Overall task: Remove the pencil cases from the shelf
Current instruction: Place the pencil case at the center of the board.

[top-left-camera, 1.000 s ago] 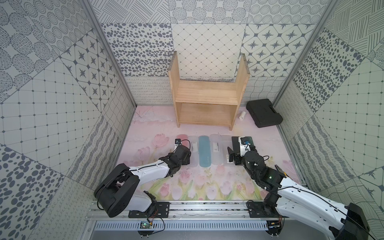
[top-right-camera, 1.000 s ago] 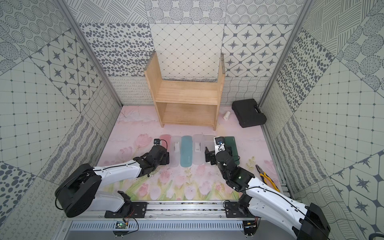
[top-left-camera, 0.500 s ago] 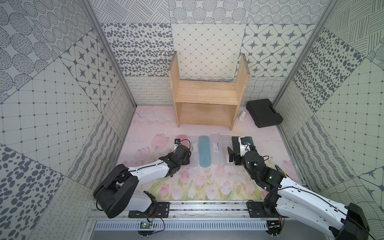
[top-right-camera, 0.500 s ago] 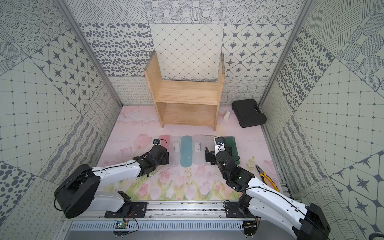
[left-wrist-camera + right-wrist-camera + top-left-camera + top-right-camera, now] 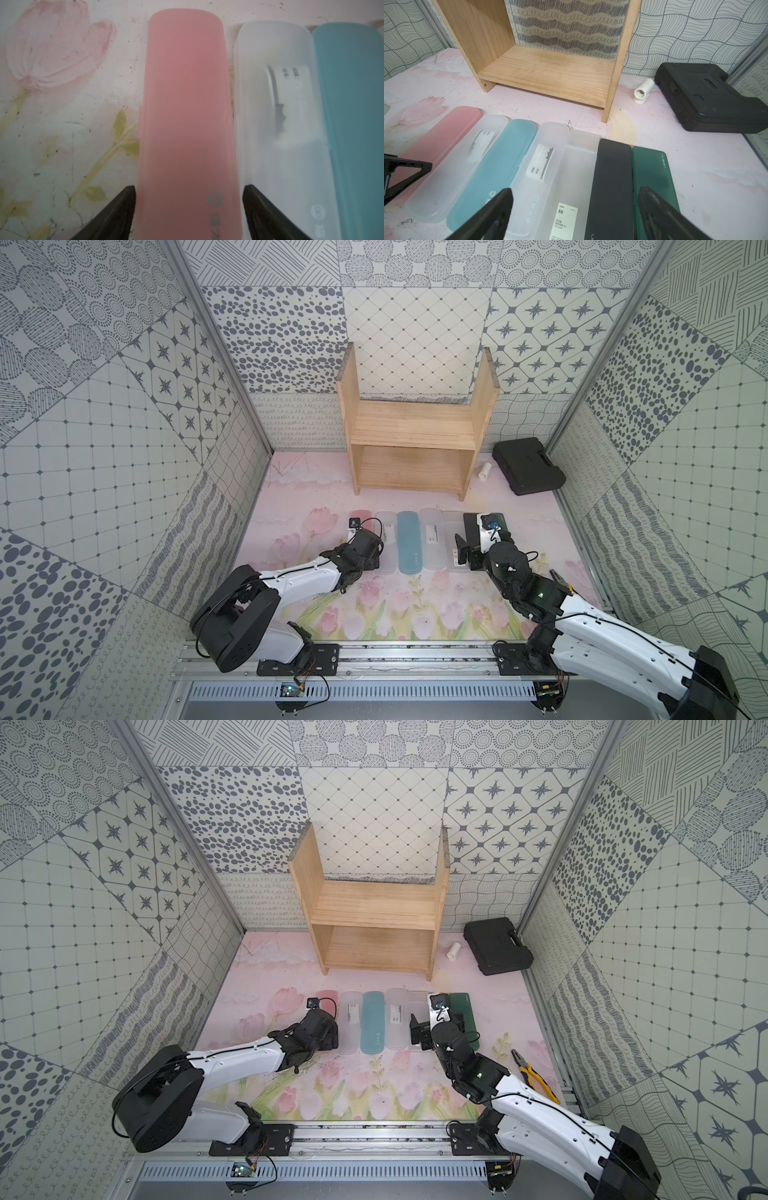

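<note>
Pink case (image 5: 187, 104), left wrist view: flat on floral mat (image 5: 62, 124), near end between the fingers (image 5: 116, 212) of left gripper (image 5: 189, 188). Jaws are apart and straddle it, with a sliver of gap at one side. Long axis runs straight away from the gripper. Frosted clear case (image 5: 276, 124) lies just beside it, light blue case (image 5: 353, 104) next.

Right wrist view: seven cases side by side, parallel, far ends toward shelf (image 5: 546, 72). Black case (image 5: 611, 182) and dark green case (image 5: 652, 176) close the row. Right gripper (image 5: 575, 189) hangs above the near ends, jaws spread wide, gripping nothing.

Both top views: row lies mid-mat, well apart from shelf, long axes front edge to back edge. Open mat left of pink case. Pliers (image 5: 536, 1081) near right edge. Black moulded case (image 5: 528, 466) at back right corner.
</note>
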Tool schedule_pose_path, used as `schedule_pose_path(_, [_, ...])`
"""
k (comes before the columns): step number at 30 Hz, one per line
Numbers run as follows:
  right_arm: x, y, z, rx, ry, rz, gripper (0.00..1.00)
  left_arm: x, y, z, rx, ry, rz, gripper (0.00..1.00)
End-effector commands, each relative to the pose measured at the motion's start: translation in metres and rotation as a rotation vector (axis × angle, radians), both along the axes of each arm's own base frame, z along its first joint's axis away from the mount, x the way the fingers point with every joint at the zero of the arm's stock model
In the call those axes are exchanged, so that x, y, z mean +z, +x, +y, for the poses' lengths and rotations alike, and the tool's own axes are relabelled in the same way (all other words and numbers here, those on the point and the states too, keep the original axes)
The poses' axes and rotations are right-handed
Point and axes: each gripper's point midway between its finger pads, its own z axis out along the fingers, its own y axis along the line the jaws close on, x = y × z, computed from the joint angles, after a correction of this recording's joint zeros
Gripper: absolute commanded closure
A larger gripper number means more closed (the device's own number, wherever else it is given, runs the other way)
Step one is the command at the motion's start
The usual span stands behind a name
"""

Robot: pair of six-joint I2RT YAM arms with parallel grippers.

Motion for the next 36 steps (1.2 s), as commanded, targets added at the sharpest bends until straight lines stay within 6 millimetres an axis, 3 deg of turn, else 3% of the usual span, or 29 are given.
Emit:
schedule_pose_path(1, [0.004,0.0,-0.001,-0.003,0.018,-0.023,0.02,-0.003,-0.003,0.005,0.026,0.026,0.03,0.12])
schedule_pose_path(7, [0.004,0.0,-0.002,-0.005,0.017,-0.023,0.02,0.001,-0.004,0.007,0.032,0.025,0.02,0.06])
schedule_pose_path(12, [0.004,0.0,-0.003,-0.012,0.015,-0.025,0.02,0.018,-0.004,0.007,0.029,0.0,-0.013,0.0])
schedule_pose_path(23, [0.014,0.0,-0.018,-0.075,-0.023,-0.033,0.02,0.115,-0.002,0.021,-0.007,-0.021,-0.277,0.0])
schedule_pose_path(31, [0.027,0.021,-0.072,-0.26,0.001,-0.058,0.02,0.161,0.002,0.036,-0.135,0.157,-0.581,0.01])
schedule_pose_path(36, [0.024,0.033,-0.115,-0.344,0.024,-0.082,0.02,0.156,0.01,0.053,-0.129,0.168,-0.629,0.0])
